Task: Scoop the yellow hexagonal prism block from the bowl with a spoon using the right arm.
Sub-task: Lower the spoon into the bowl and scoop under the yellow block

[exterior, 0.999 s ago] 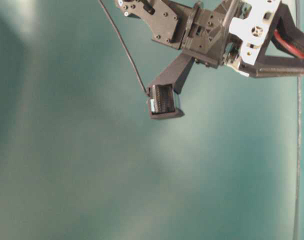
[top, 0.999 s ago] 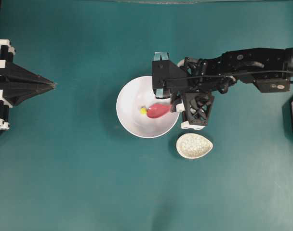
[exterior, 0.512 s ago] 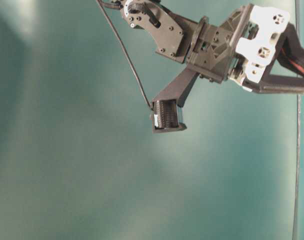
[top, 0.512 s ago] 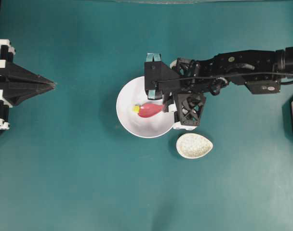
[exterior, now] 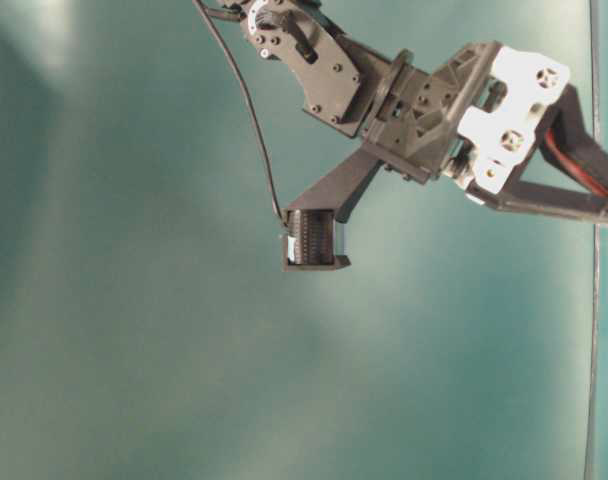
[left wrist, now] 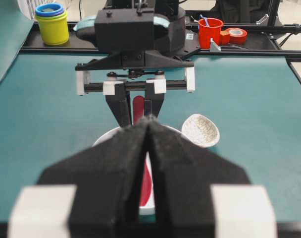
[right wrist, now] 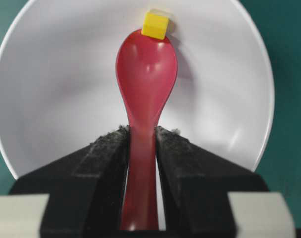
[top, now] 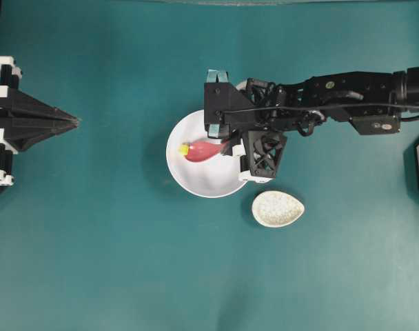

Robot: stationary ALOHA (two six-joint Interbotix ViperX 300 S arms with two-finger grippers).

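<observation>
Over the last second we see the right tool (right wrist: pixel 140 144), pinching the spoon (right wrist: pixel 145 89) by its handle, push the yellow block (right wrist: pixel 155 25) leftward across the bowl (top: pixel 196 181) toward its far wall; it sits at the scoop's tip, not yet aboard; the left tool (left wrist: pixel 146 148) rests pressed together.

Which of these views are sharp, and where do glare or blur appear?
Right wrist view: sharp, glossy highlights on the spoon, soft shadow on the bowl. Table-level view: washed by pale hazy glare. Left wrist view: near left end effector fills the foreground, soft. Overhead view: even light, slightly soft.
</observation>
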